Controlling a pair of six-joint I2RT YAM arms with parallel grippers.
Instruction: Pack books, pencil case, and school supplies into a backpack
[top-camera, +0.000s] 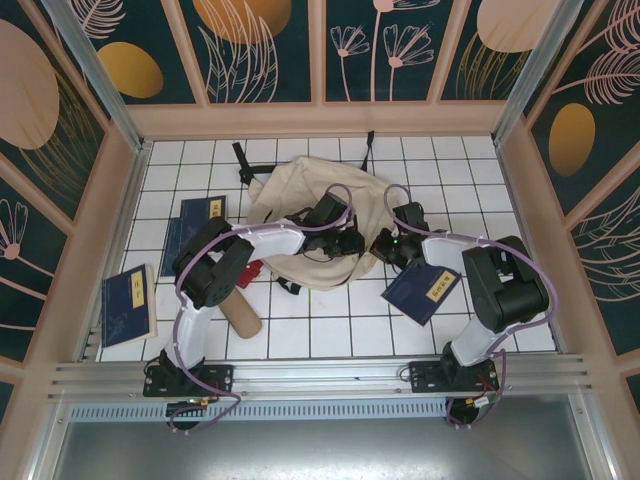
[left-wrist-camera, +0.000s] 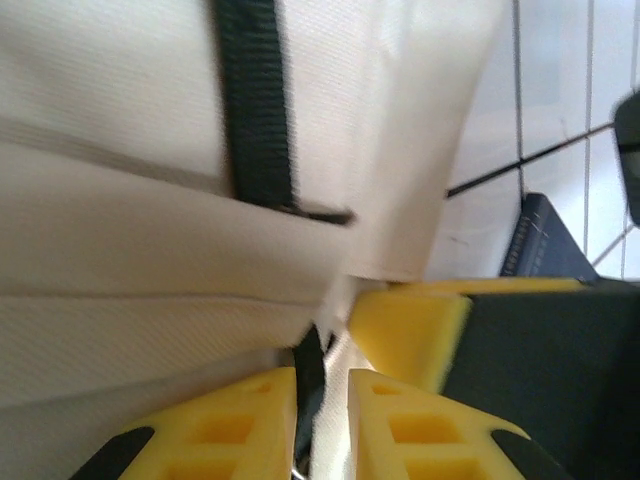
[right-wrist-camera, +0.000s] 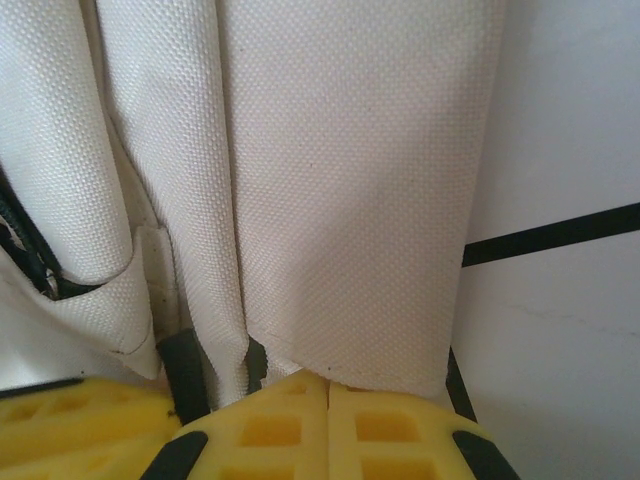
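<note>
Closest in, the left gripper (left-wrist-camera: 320, 400) has its jaws almost together, with a fold of backpack (left-wrist-camera: 120, 300) cloth and a dark strip in the narrow gap; how firm that hold is I cannot tell. The right gripper (right-wrist-camera: 328, 395) has its jaws pressed flat together, and the hem of the cloth runs into their tips, so it looks pinched there. From above, both grippers meet at the near right edge of the backpack, which lies crumpled mid-surface (top-camera: 300, 335). As far as I can judge, packing has not begun and this is the step of getting the bag open. Four books lie out: one (top-camera: 128, 305) at the far left, two overlapping just left of the bag, and one (top-camera: 425, 292) by the right arm. The pencil case (top-camera: 240, 315) lies beside the left arm, and the red square (top-camera: 252, 272) sits between it and the bag. All of these are left to go in. The bag's mouth and inside cannot be made out, the left arm covers much of the red square, and the right arm overlaps the right book's top corner.
</note>
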